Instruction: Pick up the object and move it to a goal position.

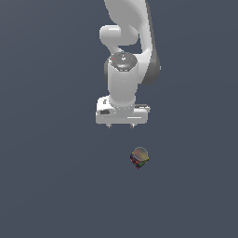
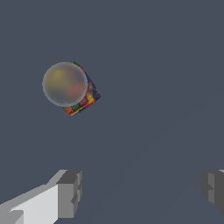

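Object (image 1: 139, 157) lies on the table (image 1: 46, 186), apart from the spread, empty tool (image 1: 121, 125). It looks tiny, light and rigid; its flat coloured sides probably suit gripping better than its rounded top.

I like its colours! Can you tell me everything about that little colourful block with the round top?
The object is a tiny blocky thing with red, blue, green and yellow patches. A greyish-tan, see-through-looking ball shape covers its top. It is much smaller than the white gripper and sits turned at an angle on the plain dark grey floor. Nothing else touches it: the gripper is open and apart from it, and the block lies off to one side of its fingers.
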Robot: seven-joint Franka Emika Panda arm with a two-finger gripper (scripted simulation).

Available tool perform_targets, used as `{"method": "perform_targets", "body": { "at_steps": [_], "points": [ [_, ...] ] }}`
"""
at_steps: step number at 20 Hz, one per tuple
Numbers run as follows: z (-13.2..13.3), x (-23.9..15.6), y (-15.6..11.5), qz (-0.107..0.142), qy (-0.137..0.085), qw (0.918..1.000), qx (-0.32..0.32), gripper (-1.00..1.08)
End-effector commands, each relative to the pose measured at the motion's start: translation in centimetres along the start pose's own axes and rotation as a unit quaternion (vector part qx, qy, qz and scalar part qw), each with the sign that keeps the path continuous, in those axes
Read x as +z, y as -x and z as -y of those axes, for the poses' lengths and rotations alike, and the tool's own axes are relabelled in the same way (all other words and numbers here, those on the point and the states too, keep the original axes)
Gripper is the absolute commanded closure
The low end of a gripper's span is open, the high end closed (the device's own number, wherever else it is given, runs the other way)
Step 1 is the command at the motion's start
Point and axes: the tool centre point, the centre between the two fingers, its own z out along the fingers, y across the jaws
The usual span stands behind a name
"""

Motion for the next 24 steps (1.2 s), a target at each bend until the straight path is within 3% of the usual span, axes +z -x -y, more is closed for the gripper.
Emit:
{"method": "perform_targets", "body": {
  "at_steps": [1, 9, 15, 24],
  "points": [
    [0.0, 0.0, 0.0, 0.0, 0.0, 1.0, 0.0, -0.92],
    [2.3, 0.3, 0.0, 0.007, 0.004, 0.9992, -0.038, -0.92],
    [2.4, 0.4, -0.2, 0.007, 0.004, 0.9991, -0.042, -0.92],
    [3.9, 1.7, -2.4, 0.006, 0.005, 0.9945, -0.104, -0.92]
  ]
}}
